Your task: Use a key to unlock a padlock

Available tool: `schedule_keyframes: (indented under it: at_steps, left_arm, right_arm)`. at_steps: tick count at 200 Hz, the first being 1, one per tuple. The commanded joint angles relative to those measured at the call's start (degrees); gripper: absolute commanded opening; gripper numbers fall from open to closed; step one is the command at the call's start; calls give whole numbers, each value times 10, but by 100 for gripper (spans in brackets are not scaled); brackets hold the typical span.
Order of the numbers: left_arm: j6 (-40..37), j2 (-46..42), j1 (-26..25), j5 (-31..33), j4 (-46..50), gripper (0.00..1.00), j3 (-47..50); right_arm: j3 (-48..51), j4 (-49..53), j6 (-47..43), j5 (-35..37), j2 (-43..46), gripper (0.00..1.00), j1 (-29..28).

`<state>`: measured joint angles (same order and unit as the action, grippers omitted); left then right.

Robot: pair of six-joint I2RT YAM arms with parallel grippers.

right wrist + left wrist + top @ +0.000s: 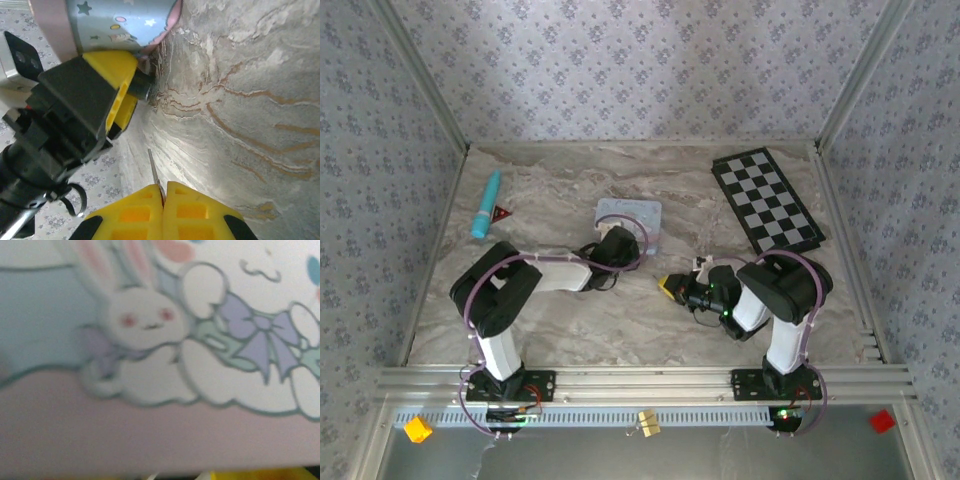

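Note:
A pale blue cartoon tin (632,213) lies at the table's middle back. My left gripper (620,246) is pressed against its near side. In the right wrist view its yellow fingers (111,65) are closed round a small black body, the padlock (143,86), right beside the tin (120,20). The shackle is hidden. The left wrist view is blurred, with the tin's bunny print (145,320) very close. My right gripper (163,186) is shut on a thin silvery key (153,167), whose blade points toward the padlock with a gap between them. From above, the right gripper (668,287) sits just right of the left one.
A black-and-white checkerboard (767,198) lies at the back right. A teal cylinder (486,204) and a small red-and-black triangle (502,213) rest at the back left. Patterned walls close in three sides, and a metal rail (640,380) runs along the near edge.

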<state>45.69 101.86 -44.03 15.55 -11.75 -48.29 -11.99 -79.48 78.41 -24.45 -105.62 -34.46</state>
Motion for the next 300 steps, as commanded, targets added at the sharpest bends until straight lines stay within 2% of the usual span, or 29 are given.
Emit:
schedule_keyframes:
  at_steps: [1,31,99,123,159,215,248,300]
  left_arm:
    - [-14,-6,13,70,-12,38,7]
    - [-17,-16,12,61,-19,31,21]
    - [-9,-45,12,49,-28,27,58]
    - [-9,-48,13,39,-16,41,59]
    - [-9,-42,20,24,-3,43,58]
    - [-82,-49,44,-71,-14,46,70]
    - [-94,-55,64,-128,-58,40,89]
    - [-82,-65,75,-146,-97,28,109]
  right_arm:
    - [2,-4,-8,-3,10,0,4]
    - [1,-4,-9,-3,9,0,3]
    - [-1,-4,-7,-1,6,0,0]
    - [-5,-4,-6,1,4,0,-3]
    - [-8,-4,-4,1,2,0,-4]
    - [-1,-4,-4,2,8,0,-2]
    - [-5,-3,-4,2,5,0,-3]
    - [-4,-3,-2,4,8,0,-6]
